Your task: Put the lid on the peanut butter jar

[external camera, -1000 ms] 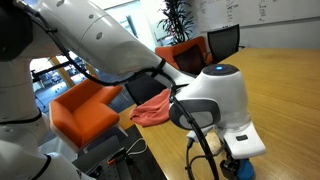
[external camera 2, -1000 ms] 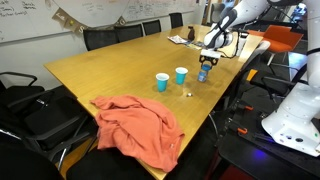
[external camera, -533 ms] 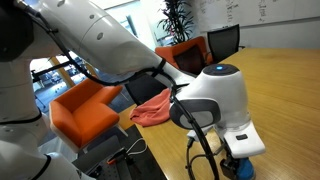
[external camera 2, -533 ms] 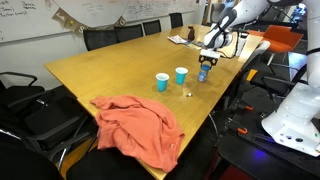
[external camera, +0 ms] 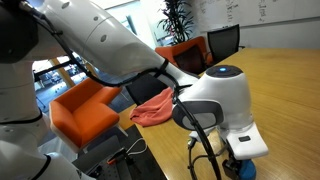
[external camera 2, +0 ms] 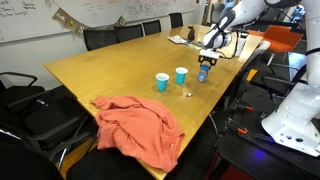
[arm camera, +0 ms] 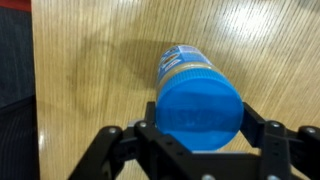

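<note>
In the wrist view the blue lid (arm camera: 200,110) sits on top of the peanut butter jar (arm camera: 178,60), whose labelled side shows beyond it on the wooden table. My gripper (arm camera: 198,125) has a black finger on each side of the lid, pressed against its rim. In an exterior view the gripper (external camera 2: 207,56) hangs over the jar (external camera 2: 202,74) near the table's edge. The jar's tan contents are visible. In an exterior view the arm fills the frame and a bit of blue (external camera: 233,170) shows under the gripper.
Two teal-blue cups (external camera 2: 162,81) (external camera 2: 181,75) stand near the jar, with a small object (external camera 2: 190,94) beside them. A red cloth (external camera 2: 140,125) lies at the table's near end. The table edge (arm camera: 30,90) is close. Office chairs surround the table.
The arm has shifted only very slightly in an exterior view. The lid stays between the fingers on the jar.
</note>
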